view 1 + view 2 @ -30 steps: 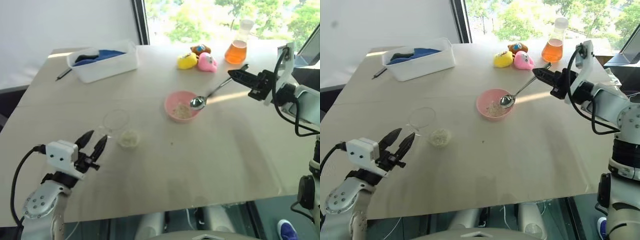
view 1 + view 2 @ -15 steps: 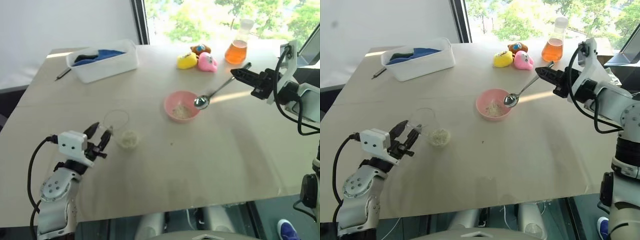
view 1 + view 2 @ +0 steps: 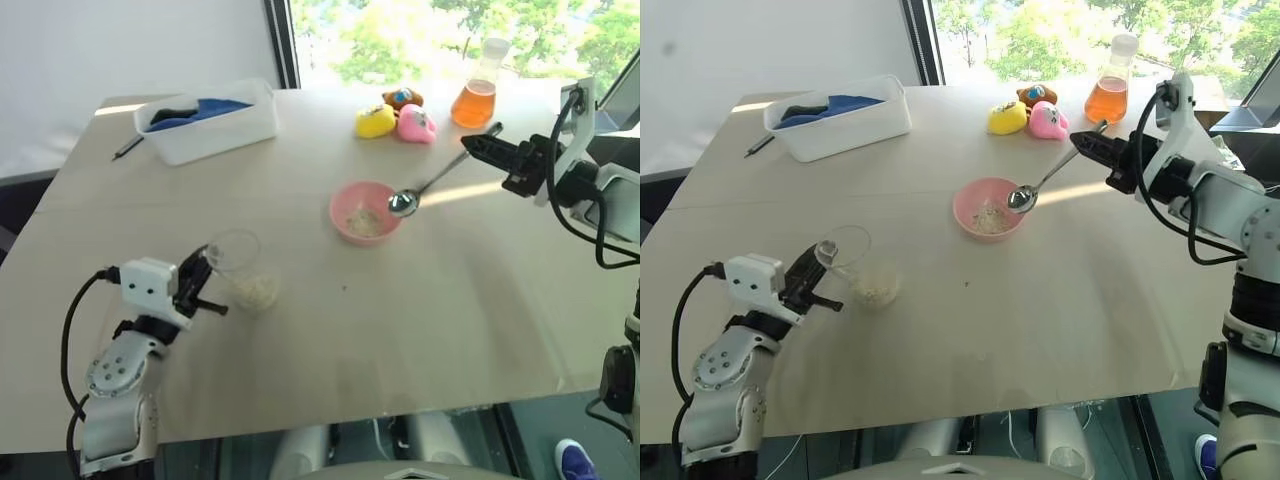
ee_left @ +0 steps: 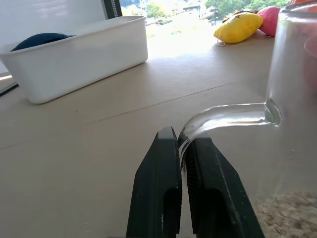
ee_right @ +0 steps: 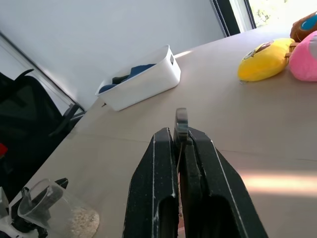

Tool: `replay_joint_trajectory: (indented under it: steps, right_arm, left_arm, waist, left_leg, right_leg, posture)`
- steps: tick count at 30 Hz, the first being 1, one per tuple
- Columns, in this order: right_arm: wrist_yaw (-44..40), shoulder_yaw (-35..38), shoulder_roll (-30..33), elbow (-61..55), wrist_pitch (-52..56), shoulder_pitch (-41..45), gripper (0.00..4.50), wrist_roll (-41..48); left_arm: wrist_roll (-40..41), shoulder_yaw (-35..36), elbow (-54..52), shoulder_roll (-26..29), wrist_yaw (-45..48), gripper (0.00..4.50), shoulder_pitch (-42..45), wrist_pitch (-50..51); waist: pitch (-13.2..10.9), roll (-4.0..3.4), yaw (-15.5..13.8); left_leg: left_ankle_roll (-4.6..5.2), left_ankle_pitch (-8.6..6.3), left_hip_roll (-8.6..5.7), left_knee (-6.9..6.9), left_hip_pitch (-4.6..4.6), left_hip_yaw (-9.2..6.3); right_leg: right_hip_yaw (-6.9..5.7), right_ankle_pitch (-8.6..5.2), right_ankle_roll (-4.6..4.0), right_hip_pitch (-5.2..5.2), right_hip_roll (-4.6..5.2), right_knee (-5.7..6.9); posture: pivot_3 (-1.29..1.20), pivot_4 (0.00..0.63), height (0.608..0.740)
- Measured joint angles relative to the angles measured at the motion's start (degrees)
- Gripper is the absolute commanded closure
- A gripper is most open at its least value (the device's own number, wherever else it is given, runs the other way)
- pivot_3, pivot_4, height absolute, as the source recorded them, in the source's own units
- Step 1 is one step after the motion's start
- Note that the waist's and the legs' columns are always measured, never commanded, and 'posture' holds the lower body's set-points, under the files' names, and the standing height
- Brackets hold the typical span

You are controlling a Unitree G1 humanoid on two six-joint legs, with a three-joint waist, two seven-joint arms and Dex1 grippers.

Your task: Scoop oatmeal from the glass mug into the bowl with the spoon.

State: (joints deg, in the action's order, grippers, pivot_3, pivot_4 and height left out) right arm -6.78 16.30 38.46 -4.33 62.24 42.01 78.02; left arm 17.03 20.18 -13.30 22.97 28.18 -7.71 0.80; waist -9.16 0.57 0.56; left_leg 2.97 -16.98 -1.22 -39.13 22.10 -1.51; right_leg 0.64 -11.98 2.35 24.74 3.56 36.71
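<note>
The glass mug point(image 3: 236, 262) stands on the table near its left front, with pale oatmeal point(image 3: 258, 291) in its bottom. My left gripper point(image 3: 207, 290) is shut on the mug's clear handle point(image 4: 225, 115). At the table's middle sits the pink bowl point(image 3: 349, 200), holding a little oatmeal point(image 3: 362, 220). My right gripper point(image 3: 470, 148) is shut on the end of the spoon point(image 3: 435, 182) and holds it slanting down. The spoon's head hangs at the bowl's right rim.
A white tub point(image 3: 208, 122) with blue cloth and a dark pen point(image 3: 127, 147) lie at the back left. Yellow point(image 3: 374, 122), pink point(image 3: 414, 125) and brown point(image 3: 400, 98) toys and a flask of orange liquid point(image 3: 473, 100) stand at the back right.
My left gripper has moved forward to the mug's handle and shut on it; the mug has shifted slightly toward the near edge. The right gripper and spoon have barely moved.
</note>
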Motion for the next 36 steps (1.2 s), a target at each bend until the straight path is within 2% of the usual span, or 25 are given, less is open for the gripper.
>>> replay_joint_trajectory:
  steps: [7, 14, 17, 21, 25, 36]
  right_arm:
    - [0.6, -0.9, -3.1, -0.6, 0.3, 7.3, 4.50, 1.3]
    - [-0.7, -6.3, -9.6, -1.8, 1.4, 13.2, 4.50, 2.2]
    - [-4.3, -9.6, -9.8, -1.9, 0.8, 13.1, 4.50, -2.1]
    - [-10.3, -13.7, -8.5, -1.9, -2.0, 12.6, 4.50, -11.0]
    - [-13.5, -15.6, -9.0, -2.0, -2.8, 12.5, 4.50, -15.2]
    - [-17.5, -25.7, -16.3, -2.1, -3.6, 10.8, 4.50, -27.6]
  left_arm:
    - [-0.1, -3.9, 0.0, 0.0, -0.9, 4.45, 4.5, 3.4]
    - [-4.3, -11.7, 3.9, 1.6, -0.8, 4.45, 19.0, 6.3]
    - [-6.0, -14.1, 7.0, 1.7, -0.6, 4.45, 23.2, 6.5]
    - [-7.0, -16.3, 9.5, 1.9, 0.9, 4.45, 24.8, 6.4]
    - [-7.2, -16.3, 9.7, 2.5, 1.8, 4.45, 25.5, 6.1]
    - [-8.5, -17.7, 13.9, 2.5, 4.0, 4.45, 28.2, 3.3]
  waist:
    - [0.0, -0.05, 0.0]
    - [0.0, -0.03, 0.0]
    - [0.0, -0.03, 0.0]
    - [0.0, -0.02, 0.2]
    - [0.0, -0.03, 0.1]
    - [0.0, -0.03, 0.1]
  left_leg:
    - [0.00, 0.00, -0.01, 0.00, 0.08, -0.05]
    - [-0.26, 0.16, -0.15, -0.05, 0.75, -0.12]
    - [-0.29, 0.18, -0.19, -0.05, 0.90, -0.02]
    - [-0.29, 0.17, -0.20, -0.04, 0.98, 0.08]
    - [-0.29, 0.17, -0.19, -0.04, 0.93, 0.05]
    - [-0.31, 0.19, -0.23, -0.10, 0.87, 0.02]
  right_leg:
    - [-0.07, 0.01, 0.00, 0.07, -0.01, 0.01]
    - [-0.14, 0.04, 0.02, 0.68, 0.01, 0.13]
    - [-0.10, 0.06, 0.05, 0.85, 0.01, 0.10]
    - [-0.15, 0.06, 0.07, 0.93, 0.01, 0.02]
    - [-0.12, 0.06, 0.07, 0.93, 0.02, 0.07]
    - [-0.27, 0.07, 0.08, 0.92, 0.02, 0.25]
  posture:
    - [0.00, 0.150, 0.740]
    - [0.00, 0.150, 0.740]
    - [0.00, 0.150, 0.740]
    - [0.00, 0.150, 0.740]
    - [0.00, 0.150, 0.740]
    - [0.00, 0.150, 0.740]
